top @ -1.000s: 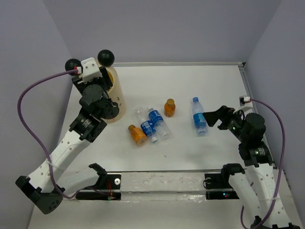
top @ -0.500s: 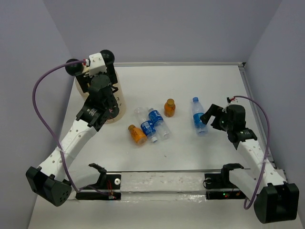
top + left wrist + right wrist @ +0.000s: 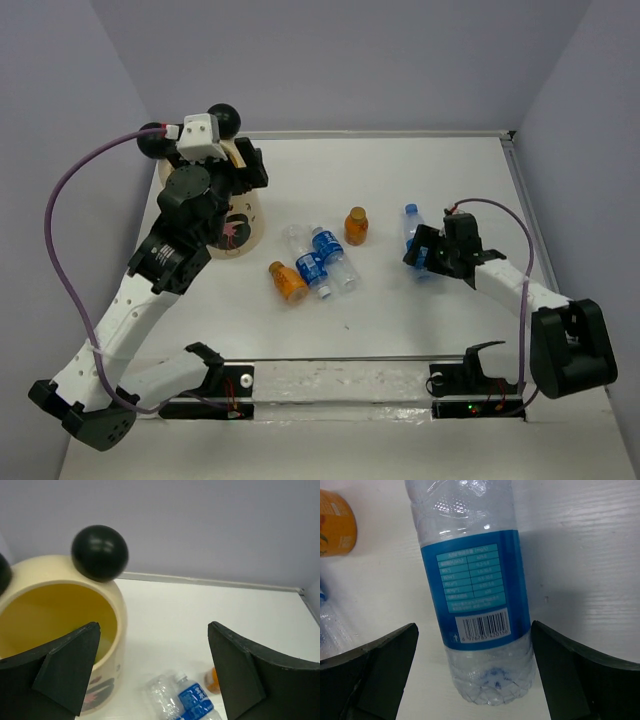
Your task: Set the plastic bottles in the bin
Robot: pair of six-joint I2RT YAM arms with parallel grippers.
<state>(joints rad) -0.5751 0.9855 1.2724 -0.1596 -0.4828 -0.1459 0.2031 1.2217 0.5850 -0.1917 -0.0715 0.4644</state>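
Observation:
The cream-yellow bin (image 3: 247, 222) with black ball ears (image 3: 99, 553) stands at the back left. My left gripper (image 3: 246, 170) hangs open and empty above its right rim (image 3: 119, 615). Two clear bottles with blue labels (image 3: 325, 258) lie side by side mid-table. One orange bottle (image 3: 288, 282) lies to their left and another (image 3: 356, 225) stands behind them. A third clear bottle with a blue cap (image 3: 410, 220) lies to the right. My right gripper (image 3: 472, 630) is open, its fingers on either side of that bottle's base (image 3: 480, 670) without touching it.
A clear bar with black clamps (image 3: 340, 378) runs along the near edge between the arm bases. A raised rail (image 3: 520, 190) borders the table's right side. Purple cables loop off both arms.
My left gripper has swung right over the bin's rim and opened wide. My right arm has reached left and down until its open fingers straddle the blue-capped bottle.

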